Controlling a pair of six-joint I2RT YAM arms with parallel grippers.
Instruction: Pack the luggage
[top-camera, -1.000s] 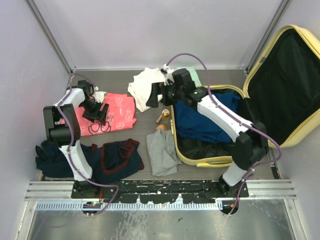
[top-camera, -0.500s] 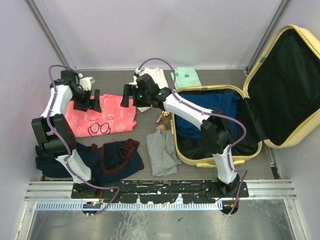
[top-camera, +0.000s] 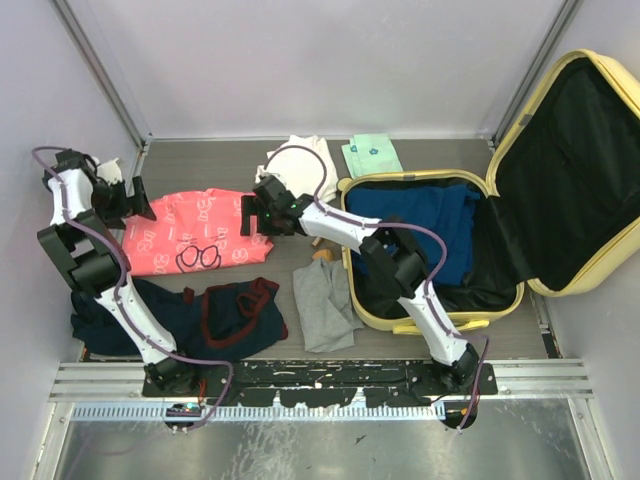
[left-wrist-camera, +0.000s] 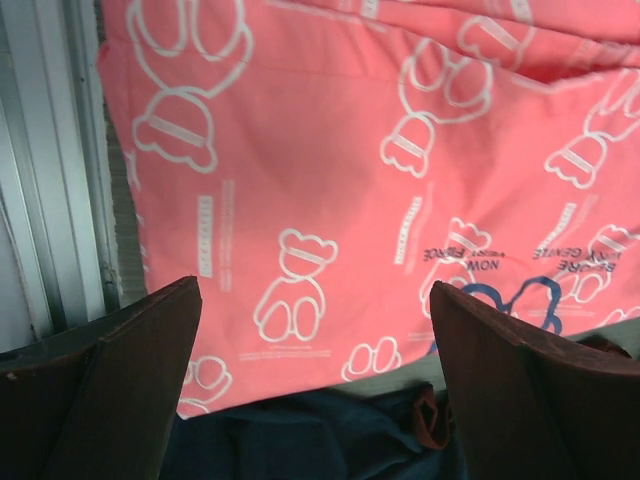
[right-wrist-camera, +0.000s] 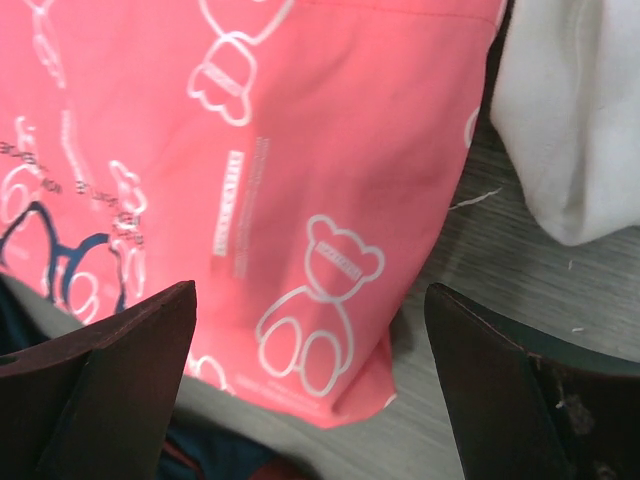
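Pink bear-print cloth (top-camera: 195, 232) lies flat on the table between left gripper (top-camera: 130, 200) and right gripper (top-camera: 253, 216), both spread apart; white folded garment (top-camera: 300, 162) lies beside.

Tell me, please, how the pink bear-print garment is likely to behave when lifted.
The pink garment lies flat and looks thin, so it probably weighs little. Its soft creases suggest it will sag and fold rather than hold its shape.

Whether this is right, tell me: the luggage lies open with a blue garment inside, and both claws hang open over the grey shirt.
Not the grey shirt. Both wrist views show the left claw and right claw open over the pink bear-print shirt. The luggage does lie open with a blue garment inside.
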